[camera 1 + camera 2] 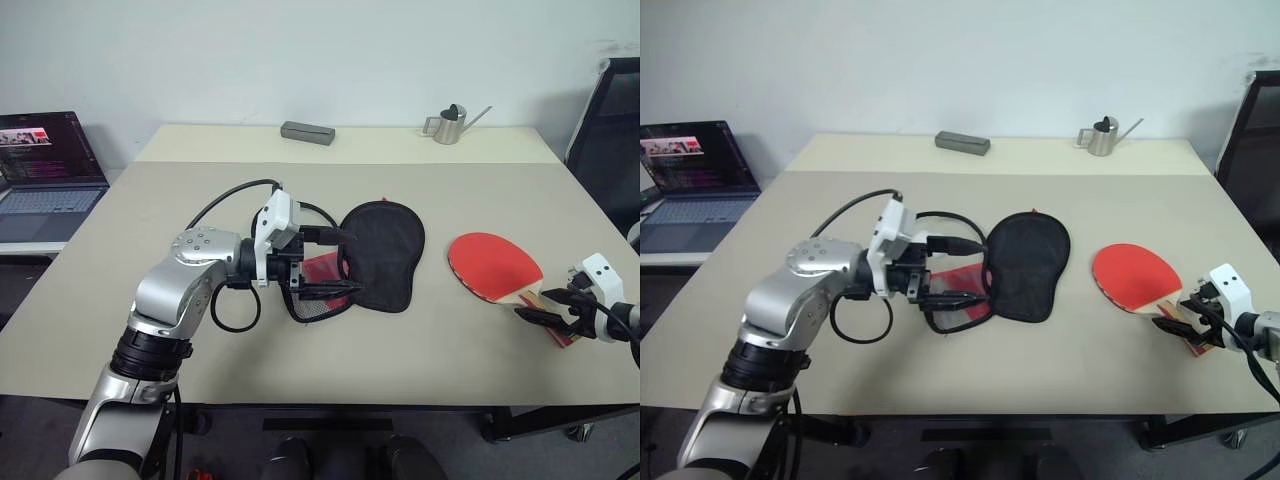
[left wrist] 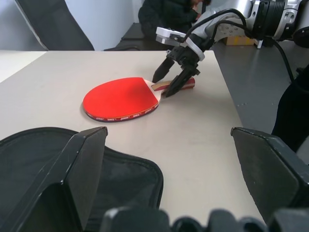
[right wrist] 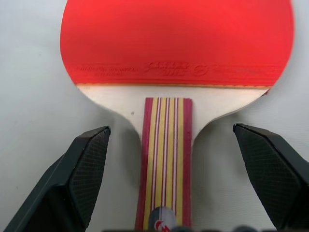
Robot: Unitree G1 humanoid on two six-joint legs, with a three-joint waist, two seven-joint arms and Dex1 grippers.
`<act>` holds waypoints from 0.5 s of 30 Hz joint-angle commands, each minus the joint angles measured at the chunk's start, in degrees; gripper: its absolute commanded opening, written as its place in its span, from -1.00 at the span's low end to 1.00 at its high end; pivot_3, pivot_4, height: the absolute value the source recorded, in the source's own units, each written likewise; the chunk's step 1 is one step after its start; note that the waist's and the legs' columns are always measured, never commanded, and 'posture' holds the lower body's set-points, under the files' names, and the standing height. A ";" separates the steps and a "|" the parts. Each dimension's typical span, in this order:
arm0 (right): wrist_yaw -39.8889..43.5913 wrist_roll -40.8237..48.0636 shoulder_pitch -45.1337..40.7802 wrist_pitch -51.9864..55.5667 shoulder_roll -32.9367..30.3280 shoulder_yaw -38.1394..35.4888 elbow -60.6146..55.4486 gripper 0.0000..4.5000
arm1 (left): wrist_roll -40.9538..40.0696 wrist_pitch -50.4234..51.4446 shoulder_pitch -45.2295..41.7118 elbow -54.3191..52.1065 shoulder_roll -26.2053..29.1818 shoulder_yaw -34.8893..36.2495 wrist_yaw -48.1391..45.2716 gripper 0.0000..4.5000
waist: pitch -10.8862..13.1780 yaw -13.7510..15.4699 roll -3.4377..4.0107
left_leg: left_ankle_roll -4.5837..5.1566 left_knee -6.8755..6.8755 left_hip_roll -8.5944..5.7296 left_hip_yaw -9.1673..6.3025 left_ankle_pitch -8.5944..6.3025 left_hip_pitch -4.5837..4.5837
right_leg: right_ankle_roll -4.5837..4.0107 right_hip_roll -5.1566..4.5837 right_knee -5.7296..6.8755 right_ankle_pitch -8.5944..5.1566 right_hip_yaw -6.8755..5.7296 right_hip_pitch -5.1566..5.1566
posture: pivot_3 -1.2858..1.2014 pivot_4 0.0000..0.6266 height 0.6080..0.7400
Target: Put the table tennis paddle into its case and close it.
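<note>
The table tennis paddle (image 1: pixel 495 265) lies flat on the table's right side, red blade up, with its striped wooden handle (image 3: pixel 166 159) pointing to the front right. My right gripper (image 1: pixel 545 308) is open and low over that handle; one finger stands on each side of it and neither touches it, as the right wrist view shows (image 3: pixel 170 130). The case (image 1: pixel 385 250) lies black side up at the table's middle, with a red and mesh part along its left side. My left gripper (image 1: pixel 345 264) is open, its fingers (image 2: pixel 87 159) spread wide at that left side.
At the table's back edge lie a grey box (image 1: pixel 307 131) and a small metal watering can (image 1: pixel 452 124). An open laptop (image 1: pixel 45 170) stands on a side desk to the left. A black chair (image 1: pixel 610 130) is at the right. A person in dark clothes (image 2: pixel 169 14) sits beyond the table.
</note>
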 commanded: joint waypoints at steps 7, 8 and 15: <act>-3.22 -1.33 -0.74 -0.29 1.35 0.60 1.13 0.98 | -0.91 -0.77 -0.45 -1.80 0.21 1.86 0.34 1.00 | -0.01 -0.01 -0.02 | 0.00 0.04 0.00 0.00 0.00 0.05 | 0.04 0.00 0.00 0.02 0.00 0.08 | 0.03 -0.52 1.00; -3.67 -1.50 -1.12 -0.10 1.64 0.78 1.43 0.98 | -0.98 -0.78 -0.40 -1.89 0.20 1.91 0.33 1.00 | -0.01 -0.06 -0.04 | 0.00 0.05 0.00 0.01 0.00 0.06 | 0.05 0.00 0.00 0.03 0.01 0.09 | 0.03 -0.52 1.00; -7.70 -3.71 -2.72 1.95 2.96 2.38 3.14 0.12 | -0.73 -0.51 0.48 -2.57 0.95 2.35 0.74 1.00 | -0.03 -0.18 -0.14 | 0.00 0.11 0.02 0.09 0.00 0.12 | 0.12 0.01 0.00 0.12 0.12 0.12 | 0.03 -0.52 1.00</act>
